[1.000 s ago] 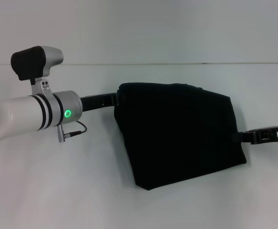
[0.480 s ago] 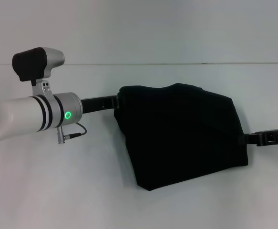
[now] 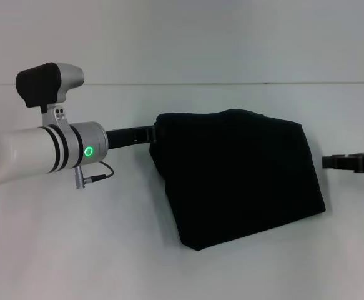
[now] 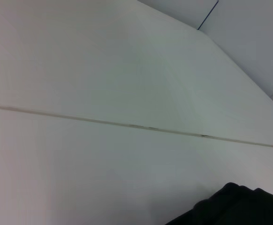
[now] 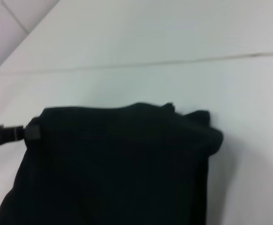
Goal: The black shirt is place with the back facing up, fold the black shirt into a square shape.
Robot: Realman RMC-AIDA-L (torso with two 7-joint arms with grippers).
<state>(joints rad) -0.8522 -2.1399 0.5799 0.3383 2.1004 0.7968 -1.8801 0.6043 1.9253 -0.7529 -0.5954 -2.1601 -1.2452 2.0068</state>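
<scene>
Head view shows the black shirt [image 3: 238, 175] lying on the white surface [image 3: 169, 262] as a compact folded block, roughly four-sided but skewed, with its near edge slanting and a slight hump along its far edge. It sits right of centre, and no lettering shows, which fits a garment folded in on itself. The left pincer [image 3: 149, 132] reaches in from the left on its white arm and meets the shirt's far-left corner; its tips disappear at the cloth edge, so whether it is clamped on the fabric or merely resting against it cannot be told. Holding that corner would pin the fold while the other side is freed, which seems the likely reason for its position. The right pincer [image 3: 326, 162] is at the right edge of the scene, just beside the shirt's right edge but apart from it, with bare surface between; its tips are slightly open and grip nothing. Right wrist view looks across the shirt [image 5: 117, 164] toward the left pincer [image 5: 32, 132] at its far corner. By this shape, the folding looks nearly complete, though the outline is not yet square.
</scene>
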